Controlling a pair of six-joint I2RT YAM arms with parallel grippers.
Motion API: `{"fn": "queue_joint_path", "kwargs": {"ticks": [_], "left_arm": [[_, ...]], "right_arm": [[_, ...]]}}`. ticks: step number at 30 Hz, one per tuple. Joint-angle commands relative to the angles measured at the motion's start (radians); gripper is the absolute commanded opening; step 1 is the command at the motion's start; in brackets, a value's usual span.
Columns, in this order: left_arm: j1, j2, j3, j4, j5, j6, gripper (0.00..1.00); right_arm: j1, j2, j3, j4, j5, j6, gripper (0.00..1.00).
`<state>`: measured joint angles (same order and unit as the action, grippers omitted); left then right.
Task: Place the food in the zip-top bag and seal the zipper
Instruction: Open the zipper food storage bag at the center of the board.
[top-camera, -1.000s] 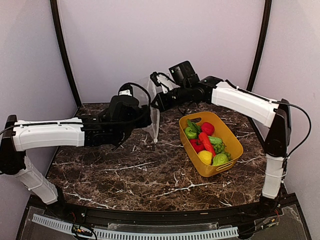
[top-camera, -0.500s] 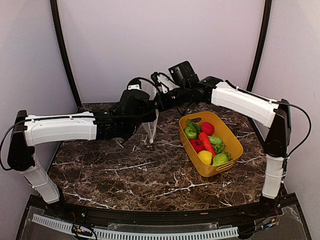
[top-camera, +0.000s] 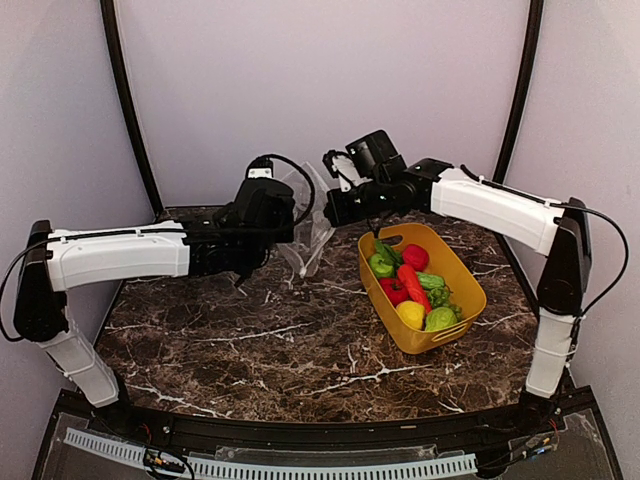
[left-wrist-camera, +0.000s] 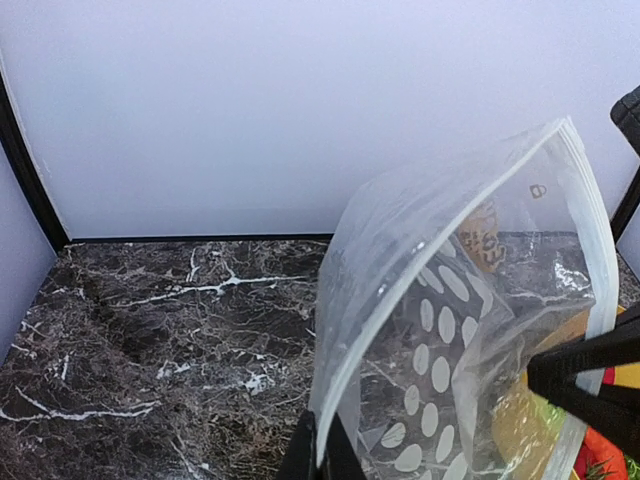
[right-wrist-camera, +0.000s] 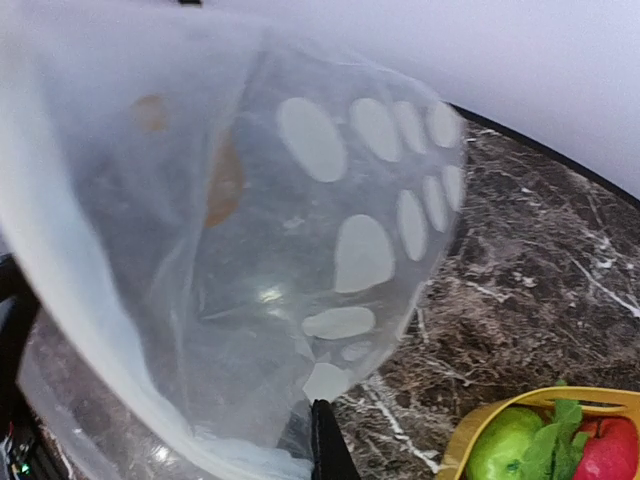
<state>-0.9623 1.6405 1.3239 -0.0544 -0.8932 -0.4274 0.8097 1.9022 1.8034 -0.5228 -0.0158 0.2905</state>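
The clear dotted zip-top bag (top-camera: 306, 232) hangs above the table between my two grippers. My left gripper (top-camera: 288, 222) is shut on its whitish zipper (left-wrist-camera: 400, 305) strip, as the left wrist view shows at the bottom (left-wrist-camera: 322, 458). My right gripper (top-camera: 336, 208) is shut on the opposite side of the bag (right-wrist-camera: 250, 250), one black finger (right-wrist-camera: 326, 445) showing below the plastic. The mouth gapes between the two grips. The food lies in the yellow basket (top-camera: 470, 282): lemon (top-camera: 410, 314), green apple (top-camera: 440, 319), a red piece (top-camera: 415, 257), cucumber (top-camera: 430, 280).
The yellow basket stands on the dark marble table (top-camera: 260, 340) to the right of the bag, under the right arm. Its rim (right-wrist-camera: 478, 423) and a green fruit (right-wrist-camera: 506, 446) show in the right wrist view. Black posts and pale walls close the back.
My left gripper came in from the left and shut on the bag's zipper edge. The right gripper shifted slightly right and the bag, which hung to the table, now spreads between both.
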Motion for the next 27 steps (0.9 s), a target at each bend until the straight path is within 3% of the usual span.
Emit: {"fn": "queue_joint_path", "kwargs": {"ticks": [1, 9, 11, 13, 17, 22, 27], "left_arm": [[0.0, -0.081, -0.04, 0.012, -0.036, 0.041, 0.01], [0.0, -0.101, -0.053, -0.029, -0.053, 0.012, 0.01], [-0.001, -0.109, -0.065, -0.019, -0.049, 0.029, 0.01], [0.0, -0.112, -0.069, -0.017, -0.037, 0.046, 0.01], [0.0, -0.119, -0.061, -0.037, -0.006, 0.101, 0.01], [0.0, -0.165, -0.036, -0.146, -0.024, 0.201, 0.01], [0.001, -0.275, -0.014, -0.278, -0.028, 0.346, 0.01]], "right_arm": [[-0.032, -0.044, -0.006, 0.014, 0.177, 0.024, 0.0], [-0.033, -0.076, -0.009, 0.014, 0.179, -0.011, 0.0], [-0.035, -0.096, -0.047, 0.051, 0.069, -0.046, 0.0], [-0.036, -0.103, -0.061, 0.077, -0.137, -0.106, 0.01], [-0.038, -0.136, -0.044, 0.066, -0.422, -0.247, 0.25], [-0.068, -0.211, -0.053, -0.008, -0.551, -0.39, 0.5], [-0.171, -0.278, -0.118, -0.112, -0.603, -0.498, 0.57]]}}
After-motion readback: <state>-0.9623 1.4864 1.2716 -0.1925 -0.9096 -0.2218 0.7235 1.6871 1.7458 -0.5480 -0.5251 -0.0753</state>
